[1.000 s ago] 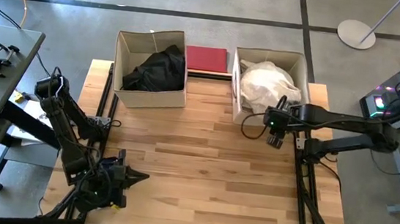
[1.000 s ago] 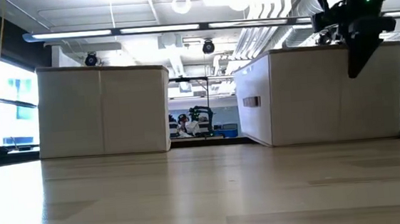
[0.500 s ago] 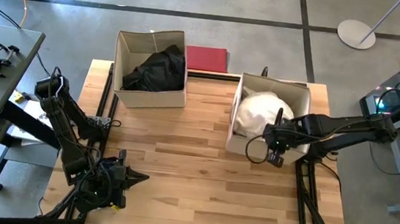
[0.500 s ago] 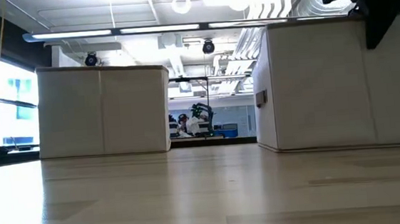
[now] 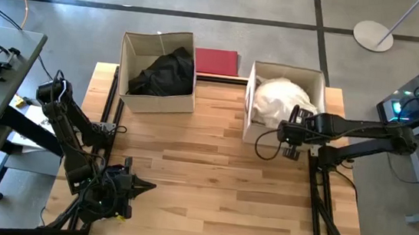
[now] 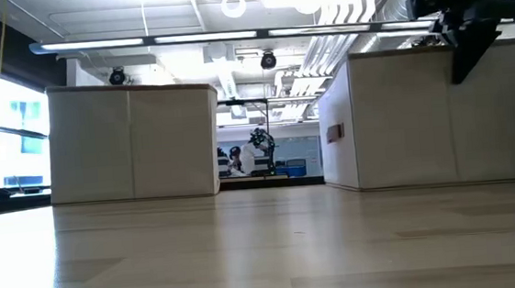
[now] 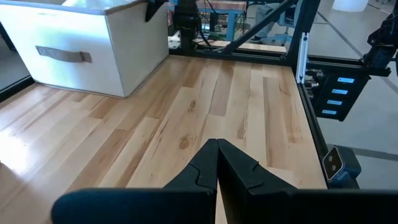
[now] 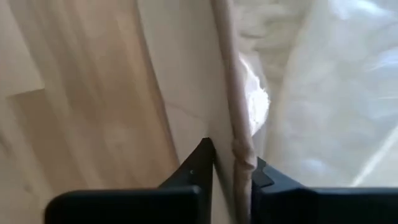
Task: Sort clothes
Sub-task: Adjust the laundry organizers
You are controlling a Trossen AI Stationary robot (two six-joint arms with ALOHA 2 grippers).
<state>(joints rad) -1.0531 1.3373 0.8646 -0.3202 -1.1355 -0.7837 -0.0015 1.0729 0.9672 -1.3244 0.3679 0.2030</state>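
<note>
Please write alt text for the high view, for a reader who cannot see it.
The right gripper grips the near wall of the right box, which holds white clothes. The left box holds black clothes, and the left gripper rests closed at the table's near-left corner.

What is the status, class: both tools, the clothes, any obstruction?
Right tool shut on right box near wall. Left tool shut, parked near table edge. White clothes in right box, black clothes in left box. No obstruction.

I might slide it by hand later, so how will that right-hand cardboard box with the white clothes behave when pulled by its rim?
The right box probably slides easily; only soft white clothes fill it. Its thin wall, pinched by the right gripper, may flex. Being tall, it could tip.
</note>
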